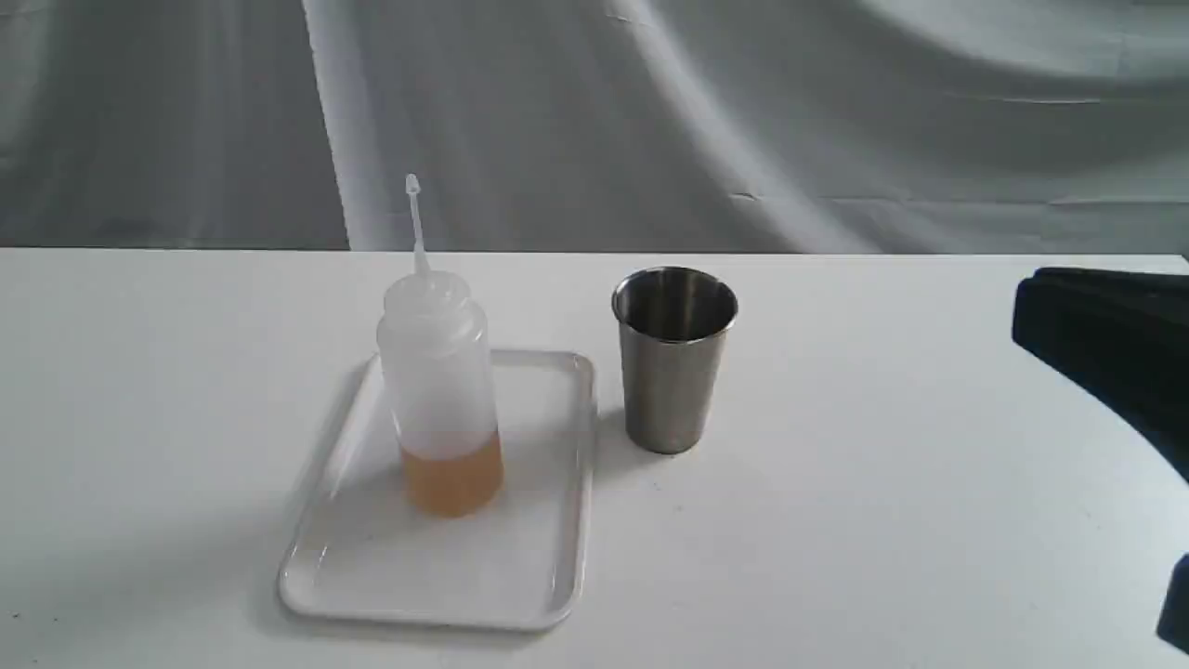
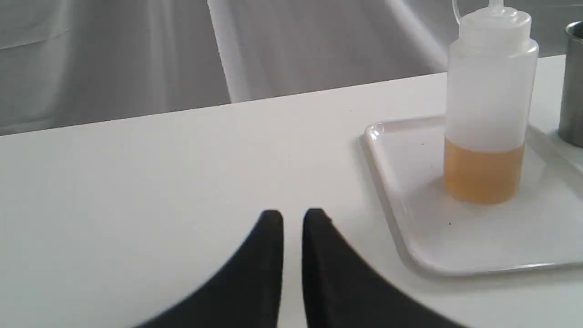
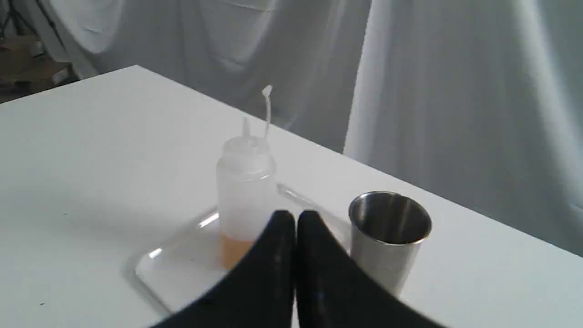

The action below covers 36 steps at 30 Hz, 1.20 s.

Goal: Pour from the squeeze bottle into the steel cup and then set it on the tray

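Note:
The squeeze bottle (image 1: 437,372) stands upright on the white tray (image 1: 520,567), amber liquid filling its lower part and its cap strand sticking up. The steel cup (image 1: 673,372) stands upright on the table just right of the tray. My left gripper (image 2: 293,216) hovers shut and empty over bare table, well apart from the tray (image 2: 455,246) and bottle (image 2: 489,105); the cup (image 2: 574,91) shows at that view's edge. My right gripper (image 3: 296,216) is shut and empty, raised above the table, with the bottle (image 3: 246,182), tray (image 3: 182,269) and cup (image 3: 387,237) beyond its fingertips.
A dark part of the right arm (image 1: 1105,344) enters at the right edge of the exterior view. The white table (image 1: 882,520) ends at a grey cloth backdrop (image 1: 650,121). The left arm does not show in the exterior view.

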### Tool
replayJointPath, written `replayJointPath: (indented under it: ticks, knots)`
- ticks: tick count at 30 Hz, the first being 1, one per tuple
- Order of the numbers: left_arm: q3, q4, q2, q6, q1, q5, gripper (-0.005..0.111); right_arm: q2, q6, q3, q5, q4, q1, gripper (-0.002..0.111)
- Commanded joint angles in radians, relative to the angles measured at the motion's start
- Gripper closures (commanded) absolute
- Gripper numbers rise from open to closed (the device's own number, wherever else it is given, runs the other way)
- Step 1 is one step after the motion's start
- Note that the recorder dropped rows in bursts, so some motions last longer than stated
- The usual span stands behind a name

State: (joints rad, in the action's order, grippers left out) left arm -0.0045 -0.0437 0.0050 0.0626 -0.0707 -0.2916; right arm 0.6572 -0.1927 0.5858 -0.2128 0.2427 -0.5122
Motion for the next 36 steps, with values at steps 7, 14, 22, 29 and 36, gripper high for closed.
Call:
replayJointPath:
  ticks: [7, 14, 22, 29, 36]
  knots:
    - [0.004, -0.001, -0.005, -0.002, -0.003, 0.007, 0.098, -0.167, -0.003, -0.118, 0.029, 0.035, 0.181, 0.108]
    - [0.004, -0.001, -0.005, -0.002, -0.003, 0.007, 0.098, -0.326, -0.003, -0.250, 0.029, 0.044, 0.326, 0.108]
    - [0.004, -0.001, -0.005, -0.002, -0.003, 0.007, 0.098, -0.536, -0.003, -0.441, 0.091, 0.044, 0.393, 0.108]
    - [0.004, -0.001, -0.005, -0.002, -0.003, 0.007, 0.098, -0.657, -0.003, -0.581, 0.137, -0.128, 0.455, 0.108]
    - [0.004, -0.001, -0.005, -0.002, -0.003, 0.007, 0.098, -0.657, -0.003, -0.586, 0.130, -0.114, 0.491, 0.108]
